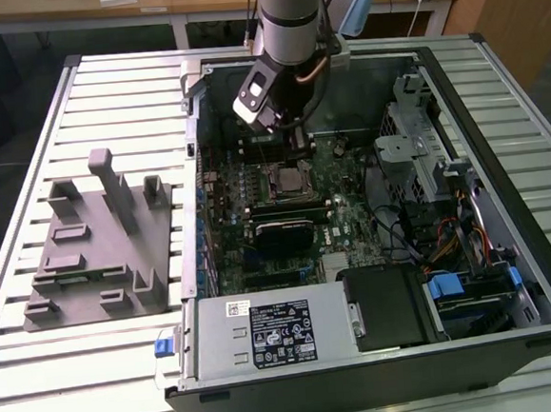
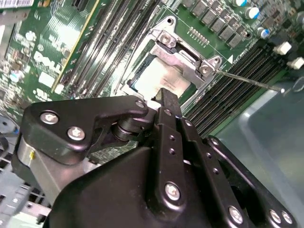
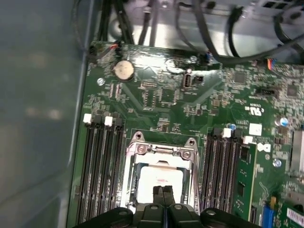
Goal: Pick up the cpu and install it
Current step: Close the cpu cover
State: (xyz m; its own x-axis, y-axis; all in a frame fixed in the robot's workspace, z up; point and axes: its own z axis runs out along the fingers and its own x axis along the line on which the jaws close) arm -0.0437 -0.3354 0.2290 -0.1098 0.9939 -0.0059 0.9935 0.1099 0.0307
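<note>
- The cpu (image 3: pixel 159 176) lies flat inside the socket (image 3: pixel 161 151) on the green motherboard (image 3: pixel 190 102), its pale top showing through the socket's metal frame; in the second wrist view the cpu (image 2: pixel 159 76) sits the same way within the socket (image 2: pixel 183 59).
- The gripper (image 3: pixel 163 189) hangs directly over the socket, fingers pressed together side by side with nothing seen between them, the tips just above the cpu's pale top.
- In the second wrist view the gripper (image 2: pixel 165 93) tip covers one edge of the cpu; whether it touches cannot be told.
- A thin metal lever (image 2: pixel 247 80) runs out from one corner of the socket frame.
- Black memory slots (image 3: pixel 102 166) flank the socket on both sides.
- A round coin battery (image 3: pixel 124 70) sits on the board well apart from the socket.
- In the exterior view the arm (image 1: pixel 290 23) reaches down into the open computer case (image 1: pixel 536 243) above the socket (image 1: pixel 288 179); a grey block (image 1: pixel 97 239) lies outside the case, well to the exterior view's left of the socket.
</note>
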